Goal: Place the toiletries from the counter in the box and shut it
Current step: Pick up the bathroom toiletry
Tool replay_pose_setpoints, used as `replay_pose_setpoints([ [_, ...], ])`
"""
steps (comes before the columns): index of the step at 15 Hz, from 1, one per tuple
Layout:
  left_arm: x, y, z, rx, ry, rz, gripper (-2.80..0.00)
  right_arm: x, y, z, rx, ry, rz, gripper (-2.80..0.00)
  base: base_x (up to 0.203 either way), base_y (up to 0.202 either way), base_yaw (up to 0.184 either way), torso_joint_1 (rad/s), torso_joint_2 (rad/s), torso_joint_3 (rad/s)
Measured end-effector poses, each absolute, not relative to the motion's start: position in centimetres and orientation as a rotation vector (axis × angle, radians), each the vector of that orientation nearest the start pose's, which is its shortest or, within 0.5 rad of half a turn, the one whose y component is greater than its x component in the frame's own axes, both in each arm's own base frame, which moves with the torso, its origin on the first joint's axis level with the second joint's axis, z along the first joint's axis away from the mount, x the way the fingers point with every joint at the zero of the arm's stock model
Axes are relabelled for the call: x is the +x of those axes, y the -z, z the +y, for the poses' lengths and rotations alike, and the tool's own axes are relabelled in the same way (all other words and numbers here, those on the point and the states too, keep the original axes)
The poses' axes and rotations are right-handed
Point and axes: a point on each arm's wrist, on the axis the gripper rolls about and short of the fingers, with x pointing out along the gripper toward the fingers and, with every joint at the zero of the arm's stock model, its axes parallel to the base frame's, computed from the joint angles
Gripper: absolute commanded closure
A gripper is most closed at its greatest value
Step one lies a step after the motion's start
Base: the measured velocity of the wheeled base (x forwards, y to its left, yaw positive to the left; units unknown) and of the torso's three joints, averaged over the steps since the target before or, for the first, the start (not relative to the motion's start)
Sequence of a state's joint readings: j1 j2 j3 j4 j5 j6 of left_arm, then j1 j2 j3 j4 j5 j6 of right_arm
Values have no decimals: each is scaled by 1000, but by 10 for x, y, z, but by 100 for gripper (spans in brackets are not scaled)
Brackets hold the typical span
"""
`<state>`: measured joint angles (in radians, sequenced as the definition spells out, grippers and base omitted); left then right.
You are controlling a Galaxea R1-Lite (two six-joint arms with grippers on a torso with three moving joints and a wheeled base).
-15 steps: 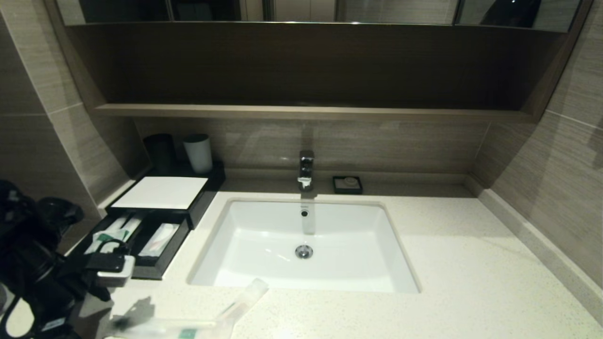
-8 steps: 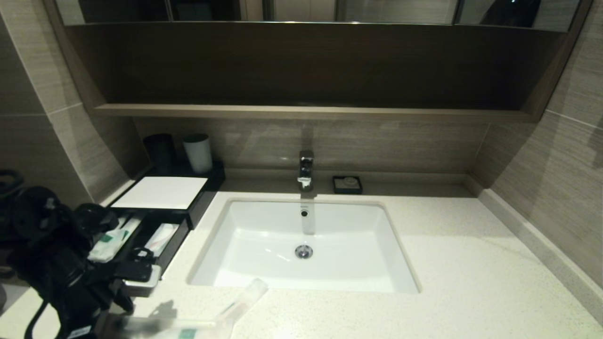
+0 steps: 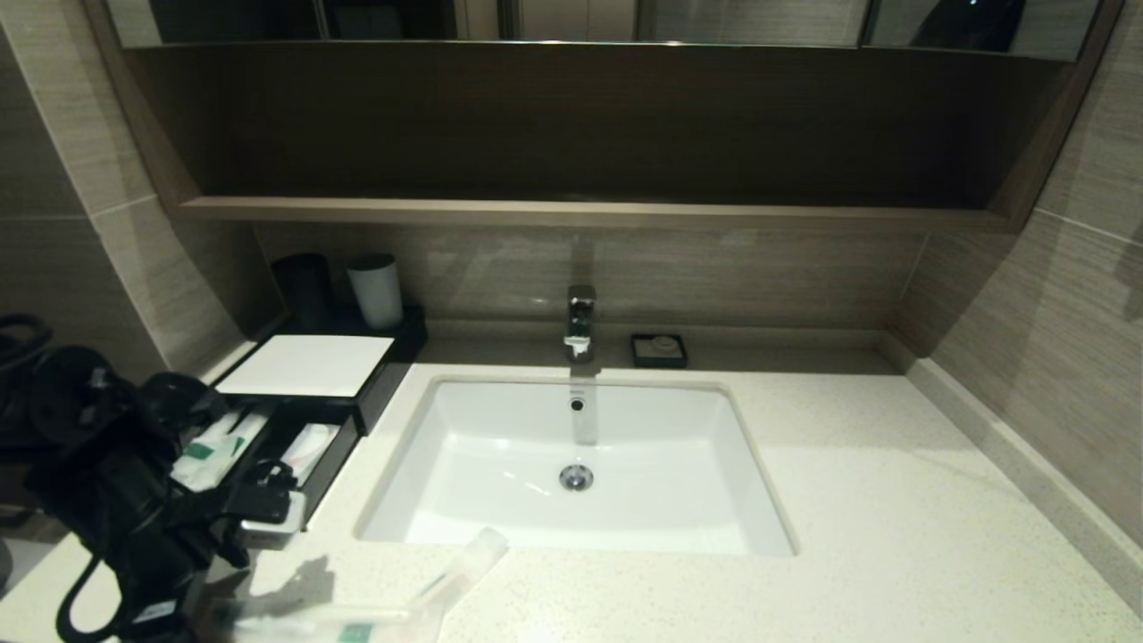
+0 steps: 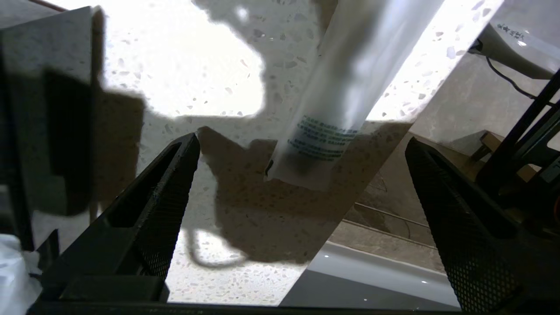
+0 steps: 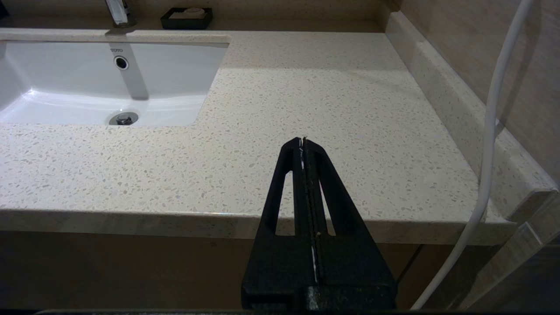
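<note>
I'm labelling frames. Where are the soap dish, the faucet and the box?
soap dish (image 3: 659,350), head view, its middle
faucet (image 3: 580,320), head view, its body
box (image 3: 308,364), head view, white top panel

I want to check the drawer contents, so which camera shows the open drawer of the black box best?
The head view: the box has its drawer pulled out, with packets inside. The left wrist view shows mainly counter, floor and one packet; the right wrist view misses the box.
</note>
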<state>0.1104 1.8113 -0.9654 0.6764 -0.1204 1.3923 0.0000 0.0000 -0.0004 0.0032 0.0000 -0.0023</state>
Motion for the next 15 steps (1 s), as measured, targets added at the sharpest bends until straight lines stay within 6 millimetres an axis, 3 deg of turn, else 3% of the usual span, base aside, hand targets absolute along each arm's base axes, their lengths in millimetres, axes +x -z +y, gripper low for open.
replay_pose_setpoints([
  [11, 263, -98, 36, 894, 1006, 1234, -280, -23, -75, 0, -3, 0, 2, 0, 0, 0, 0, 0, 0, 0],
  [12, 264, -97, 37, 892, 1008, 1236, 0, -23, -75, 0, -3, 0, 2, 0, 0, 0, 0, 0, 0, 0],
  [15, 263, -93, 37, 882, 1019, 1246, 0, -23, -75, 0, -3, 0, 2, 0, 0, 0, 0, 0, 0, 0],
])
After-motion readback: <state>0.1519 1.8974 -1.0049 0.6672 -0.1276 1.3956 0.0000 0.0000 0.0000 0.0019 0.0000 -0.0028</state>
